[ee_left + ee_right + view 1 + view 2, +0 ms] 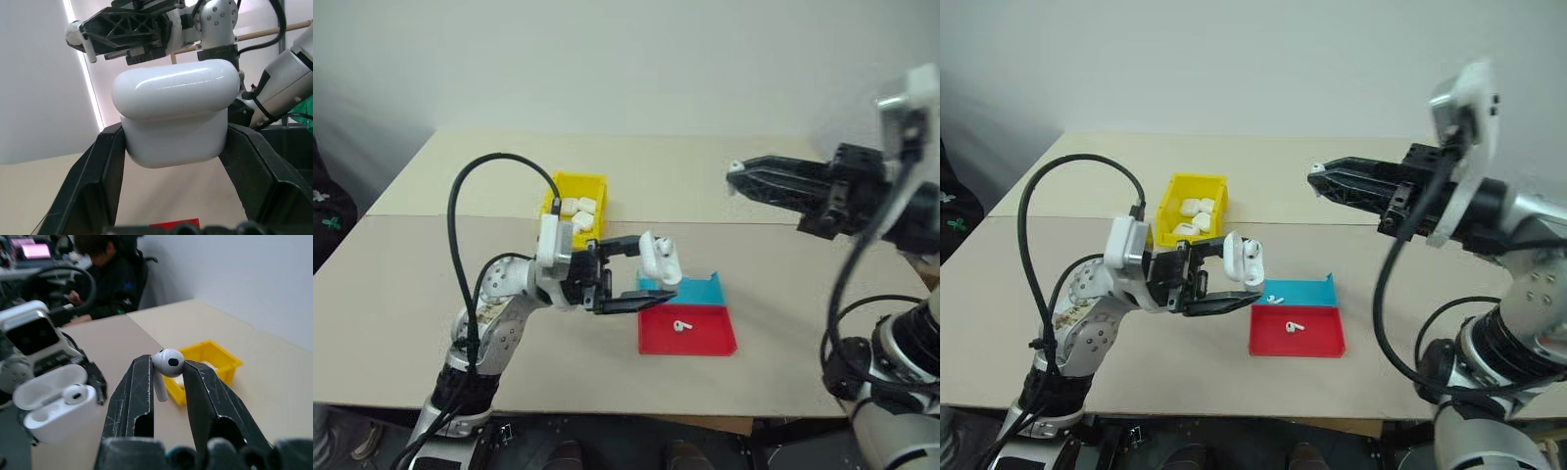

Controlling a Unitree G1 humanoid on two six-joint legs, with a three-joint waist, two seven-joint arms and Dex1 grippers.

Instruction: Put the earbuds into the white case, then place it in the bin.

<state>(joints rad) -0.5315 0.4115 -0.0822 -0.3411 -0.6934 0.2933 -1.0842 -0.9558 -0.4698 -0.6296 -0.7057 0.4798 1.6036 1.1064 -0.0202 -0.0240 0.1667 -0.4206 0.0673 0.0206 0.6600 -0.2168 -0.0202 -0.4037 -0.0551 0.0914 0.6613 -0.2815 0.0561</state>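
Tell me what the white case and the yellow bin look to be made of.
White case: looks like glossy hard plastic; bright highlights run along its rounded lid. Yellow bin: seemingly moulded plastic, judging by its thin, uniformly coloured walls with little shine.

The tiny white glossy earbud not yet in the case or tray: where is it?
Pinched in the right end effector, raised above the beige table, right of the yellow bin.

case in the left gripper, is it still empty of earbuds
No: in the right wrist view the open case already holds one earbud in a slot.
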